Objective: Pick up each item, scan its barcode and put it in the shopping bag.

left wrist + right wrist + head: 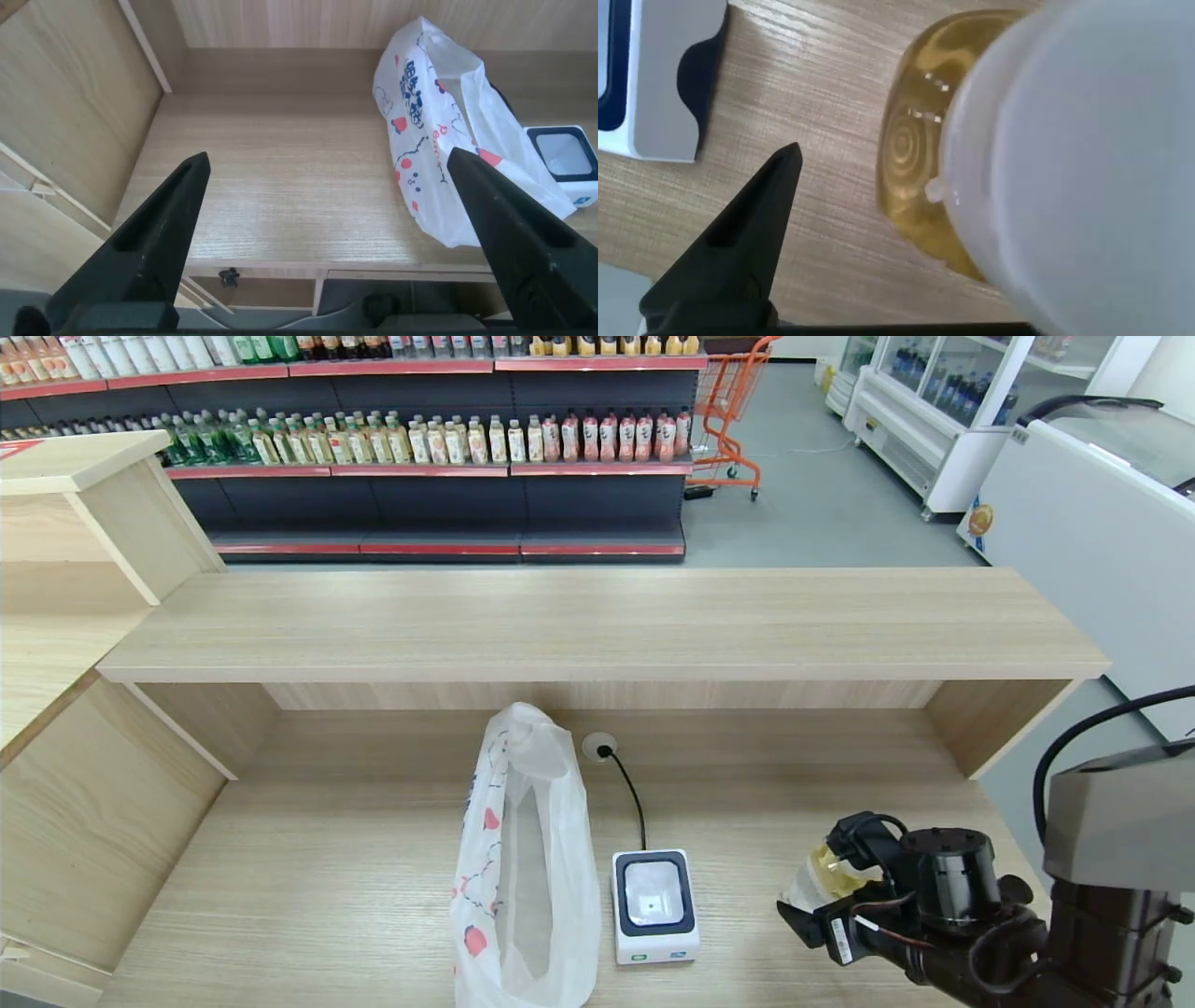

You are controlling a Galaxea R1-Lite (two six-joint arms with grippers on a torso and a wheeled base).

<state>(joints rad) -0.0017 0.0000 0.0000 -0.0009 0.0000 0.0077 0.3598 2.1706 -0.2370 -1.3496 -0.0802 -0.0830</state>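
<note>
yellow-liquid bottle (822, 875) | at right pincer (810, 907) | right of scanner (654, 903)

glossy plastic bottle (915, 159), matt wood counter (280, 896)

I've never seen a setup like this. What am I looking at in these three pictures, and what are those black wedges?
This is a two-armed robot working at a shop's wooden checkout counter. The wide picture comes from a camera on its head, looking down at the counter. The other two come from cameras on its wrists, so the black wedges are the fingers of its own grippers, seen from just behind.

On the counter is a white shopping bag with red prints. Beside it, on the robot's right, is a small white scanner whose cable runs to a hole at the back.

The left gripper is open and holds nothing, above the counter. The right gripper is open at a bottle of yellowish liquid, to the right of the scanner. That bottle is the big pale shape in the right wrist picture.
</note>
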